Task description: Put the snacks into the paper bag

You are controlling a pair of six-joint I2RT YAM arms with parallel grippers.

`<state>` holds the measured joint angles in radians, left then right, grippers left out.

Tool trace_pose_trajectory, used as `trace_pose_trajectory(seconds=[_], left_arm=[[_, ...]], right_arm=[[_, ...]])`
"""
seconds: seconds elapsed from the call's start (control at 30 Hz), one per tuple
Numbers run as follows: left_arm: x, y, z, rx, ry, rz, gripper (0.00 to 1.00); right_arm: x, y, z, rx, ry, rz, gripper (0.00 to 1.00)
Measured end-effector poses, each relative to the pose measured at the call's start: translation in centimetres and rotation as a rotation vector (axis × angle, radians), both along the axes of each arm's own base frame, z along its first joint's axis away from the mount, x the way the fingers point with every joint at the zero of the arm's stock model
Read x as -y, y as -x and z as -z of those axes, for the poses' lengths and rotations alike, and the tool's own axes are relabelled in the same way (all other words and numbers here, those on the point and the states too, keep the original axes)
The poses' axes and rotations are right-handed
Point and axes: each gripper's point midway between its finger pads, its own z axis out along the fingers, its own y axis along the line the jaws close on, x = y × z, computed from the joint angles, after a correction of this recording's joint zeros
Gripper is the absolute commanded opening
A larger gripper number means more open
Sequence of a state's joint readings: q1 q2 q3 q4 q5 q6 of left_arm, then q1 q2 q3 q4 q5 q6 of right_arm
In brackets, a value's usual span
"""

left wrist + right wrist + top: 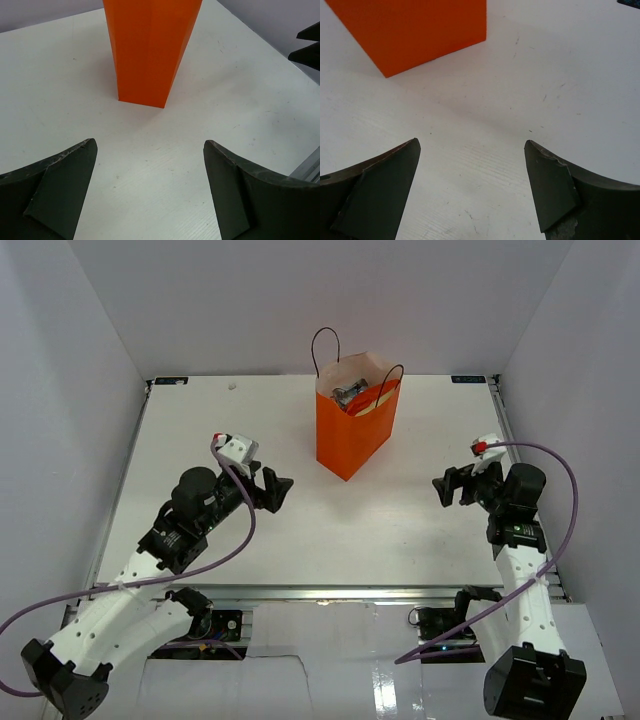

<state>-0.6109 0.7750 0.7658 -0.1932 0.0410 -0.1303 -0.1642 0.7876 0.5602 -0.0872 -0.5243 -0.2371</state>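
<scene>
— Two grippers: status?
— Left gripper and right gripper: jaws wide apart, holding nothing.
— Snacks?
— Inside the upright paper bag, far-centre of the table; seemingly silvery and red wrappers.

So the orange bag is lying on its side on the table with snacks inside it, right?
No, the orange bag is standing upright on the table, not lying on its side. The top view shows this, and the snacks are inside it.
</scene>
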Motion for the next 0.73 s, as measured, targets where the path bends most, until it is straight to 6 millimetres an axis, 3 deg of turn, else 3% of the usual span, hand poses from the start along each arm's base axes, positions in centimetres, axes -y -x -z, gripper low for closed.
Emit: trace_pose_trajectory(seconds=[0.23,0.4,0.73], left_arm=[[-0.8,0.8,-0.1,0.029,0.011,-0.010,0.98],[-1.4,0.7,0.5,0.031,-0.005,-0.037,0.98],[-3.1,0.6,-0.1,0.103,-0.003,-0.104,0.98]], right_arm=[[2.9,-0.7,-1.3,0.011,-0.094,0.175,0.90],[2.9,-0.5,-2.1,0.025,-0.133,0.195,0.90],[2.3,0.4,-4.5,0.093,-0.176,0.192,0.90]])
